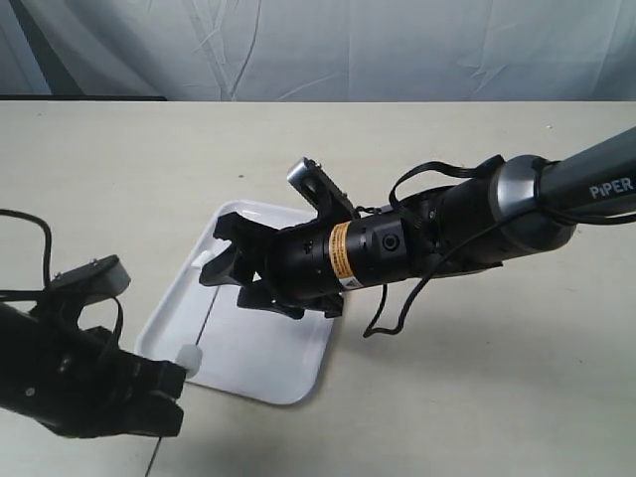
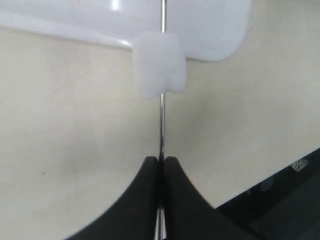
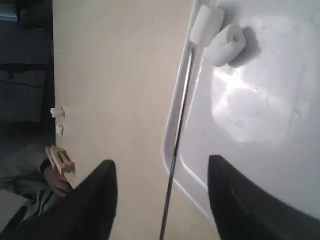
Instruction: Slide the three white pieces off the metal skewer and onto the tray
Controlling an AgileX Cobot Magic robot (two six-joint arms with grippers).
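Observation:
The white tray (image 1: 260,360) lies on the beige table. My left gripper (image 1: 164,386) (image 2: 161,159) is shut on the metal skewer (image 1: 205,316) (image 2: 161,125) partway along it. The rod runs out over the tray's near rim. One white piece (image 1: 188,356) (image 2: 160,62) (image 3: 207,24) sits threaded on it, close to the rim. A second white piece (image 3: 227,45) lies loose on the tray (image 3: 260,125) beside it. The third is threaded on the skewer near my left gripper. My right gripper (image 1: 217,253) (image 3: 160,167) is open above the tray, the skewer (image 3: 180,115) passing between its fingers untouched.
The right arm's body and loose cable (image 1: 397,298) hang over the tray's far right side. The table edge (image 2: 280,192) is near my left gripper. Small white bits (image 3: 56,114) lie at a table edge, where a person's hand holds a wooden object (image 3: 60,160).

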